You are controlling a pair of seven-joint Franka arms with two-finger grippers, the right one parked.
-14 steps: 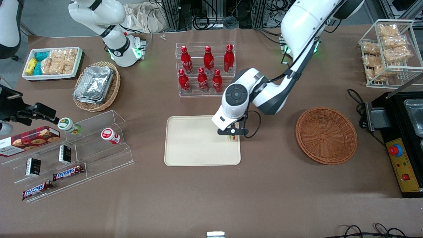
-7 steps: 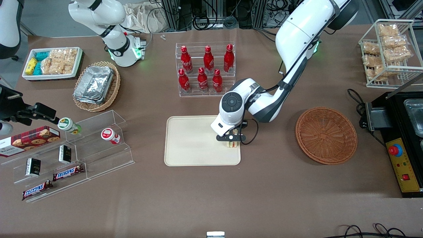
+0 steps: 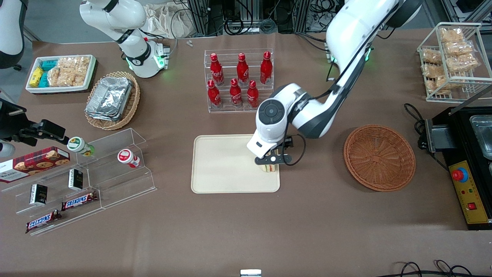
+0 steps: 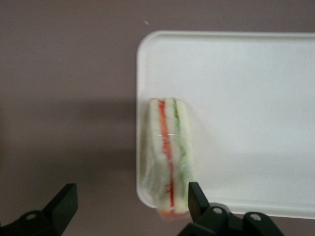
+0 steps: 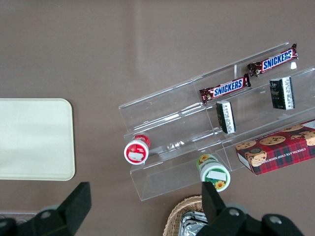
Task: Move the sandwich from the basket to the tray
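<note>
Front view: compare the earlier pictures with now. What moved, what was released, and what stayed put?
The end effector has opened and let go of the sandwich, which now rests on the tray at its edge nearest the basket; the arm has lifted slightly. Tray and basket stayed put.

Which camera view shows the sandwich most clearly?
The left wrist view: the sandwich lies unobstructed at the tray edge, below the open gripper. The front view half hides it; the right wrist view misses it.

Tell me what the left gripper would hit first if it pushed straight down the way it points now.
Probably the sandwich: the open gripper hangs just above it, one finger near its side. It rests on the tray at the edge; height is hard to judge.
</note>
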